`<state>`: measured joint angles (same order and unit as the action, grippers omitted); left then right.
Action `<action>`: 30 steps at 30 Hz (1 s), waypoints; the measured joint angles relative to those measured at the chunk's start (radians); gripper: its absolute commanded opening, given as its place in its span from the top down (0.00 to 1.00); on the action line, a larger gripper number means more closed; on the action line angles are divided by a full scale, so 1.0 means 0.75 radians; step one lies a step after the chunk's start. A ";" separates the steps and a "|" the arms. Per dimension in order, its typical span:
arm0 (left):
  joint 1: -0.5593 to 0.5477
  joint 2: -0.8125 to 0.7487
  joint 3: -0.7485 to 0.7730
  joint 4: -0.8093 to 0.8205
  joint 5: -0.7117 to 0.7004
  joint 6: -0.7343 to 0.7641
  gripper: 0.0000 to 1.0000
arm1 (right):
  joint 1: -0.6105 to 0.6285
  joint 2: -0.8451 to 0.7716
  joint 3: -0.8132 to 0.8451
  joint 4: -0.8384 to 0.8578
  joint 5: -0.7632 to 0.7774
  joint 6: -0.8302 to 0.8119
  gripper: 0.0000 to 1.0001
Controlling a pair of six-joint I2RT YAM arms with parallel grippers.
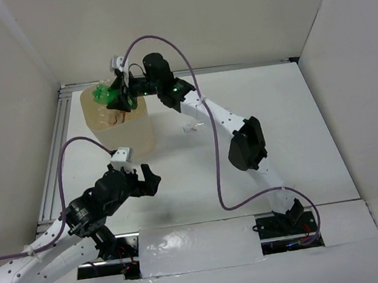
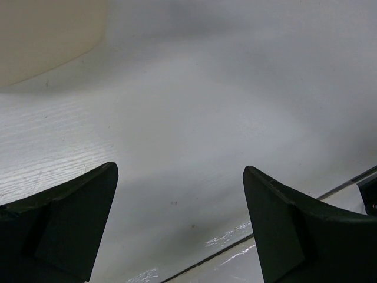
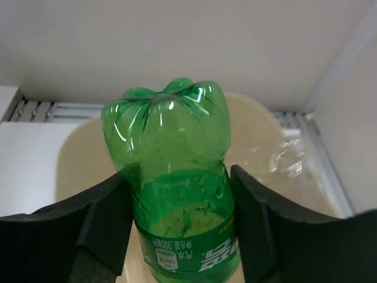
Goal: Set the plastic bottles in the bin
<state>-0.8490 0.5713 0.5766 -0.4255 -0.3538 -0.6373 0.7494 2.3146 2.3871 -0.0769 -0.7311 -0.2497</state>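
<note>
The right arm (image 1: 202,109) reaches across the table (image 1: 291,137) to its far left corner, where the bin (image 1: 133,131) stands upright. The right jaws are opening to let go of the green bottle (image 3: 171,147), its body still between them just above the green label (image 3: 191,259). The bottle's lobed bottom end sticks out past the fingertips, away from the wrist camera; its cap end is hidden. In the top view the green bottle (image 1: 105,94) is over the bin's open mouth, near the far left part of the rim, and it is clear of the table. In the right wrist view the beige rim of the bin (image 3: 68,156) curves behind and below the bottle. Something clear and crinkled (image 3: 285,162) lies inside the bin to the right; I cannot tell what it is.

The left arm (image 1: 56,235) is bent near its base, with the left jaws released and spread wide, nothing between them. They hang over bare table just in front of the bin, apart from it. In the left wrist view a corner of the bin (image 2: 47,35) shows at the upper left, beyond the two dark fingers (image 2: 76,224).
</note>
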 measured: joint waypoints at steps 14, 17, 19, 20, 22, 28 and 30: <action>0.000 0.050 -0.013 -0.007 0.003 -0.023 0.00 | -0.060 -0.181 -0.046 -0.124 -0.021 -0.124 0.11; 0.000 0.079 -0.013 0.009 0.006 -0.018 0.00 | -0.193 -0.345 -0.157 -0.235 -0.060 -0.305 0.58; -0.001 0.094 -0.013 0.010 0.013 -0.017 0.00 | -0.326 -0.450 -0.257 -0.347 -0.067 -0.471 0.74; -0.001 0.094 -0.013 0.011 0.016 -0.017 0.00 | -0.400 -0.493 -0.321 -0.397 -0.063 -0.557 0.68; -0.006 0.093 -0.013 0.015 0.016 -0.016 0.00 | -0.538 -0.551 -0.458 -0.500 -0.024 -0.744 0.41; -0.013 0.151 -0.013 0.055 0.029 0.005 0.00 | -0.659 -0.469 -0.761 -0.864 0.161 -1.245 0.00; -0.016 0.187 -0.013 0.066 0.033 0.008 0.00 | -0.644 -0.414 -0.804 -0.919 0.195 -1.328 0.00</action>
<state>-0.8612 0.7116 0.5667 -0.3759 -0.3294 -0.6315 0.2665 2.0041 1.7840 -0.7662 -0.5850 -1.2457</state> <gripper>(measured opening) 1.001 0.998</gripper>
